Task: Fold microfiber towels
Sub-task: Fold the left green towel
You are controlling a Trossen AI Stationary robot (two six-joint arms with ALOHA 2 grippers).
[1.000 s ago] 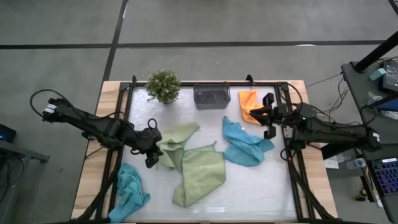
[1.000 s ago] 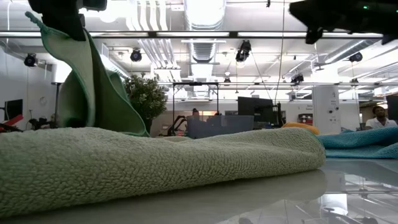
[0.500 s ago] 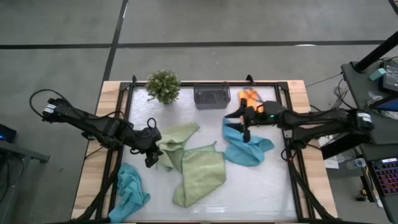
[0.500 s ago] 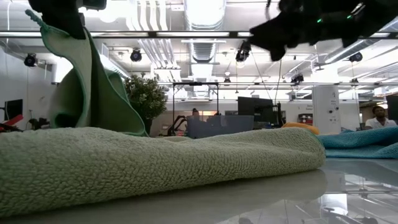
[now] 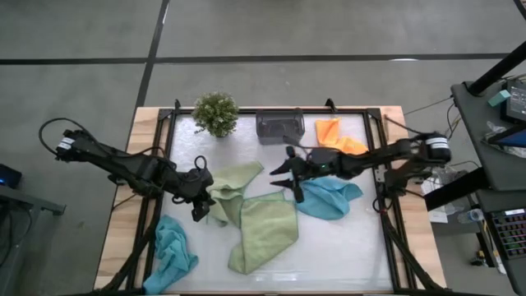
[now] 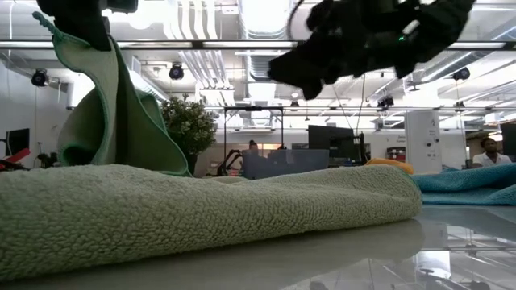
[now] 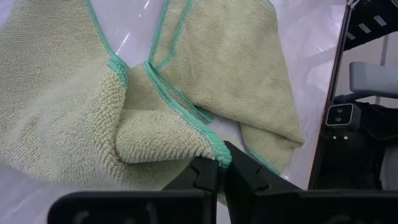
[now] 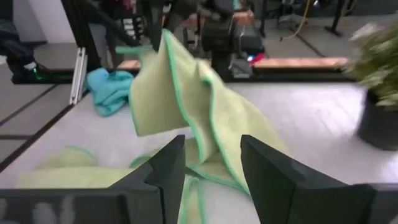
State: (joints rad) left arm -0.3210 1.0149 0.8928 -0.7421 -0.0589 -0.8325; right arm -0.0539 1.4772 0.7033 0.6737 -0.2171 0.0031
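Left gripper (image 5: 200, 191) pinched shut on the teal-trimmed edge of a light green towel (image 5: 233, 187); the pinch shows clearly only in the left wrist view (image 7: 219, 169), the high view hides it under the fingers. Low view: that towel (image 6: 113, 113) hangs lifted.

Right gripper (image 5: 285, 175) at table centre, fingers (image 8: 171, 168) parted, holding nothing; blurred dark mass in the low view (image 6: 322, 48).

Second light green towel (image 5: 265, 230) at 6 o'clock of the right gripper. Teal towel (image 5: 329, 196) at 4 o'clock, orange towel (image 5: 335, 136) at 2 o'clock, another teal towel (image 5: 170, 251) at 8 o'clock, partly cut off at the frame edge.
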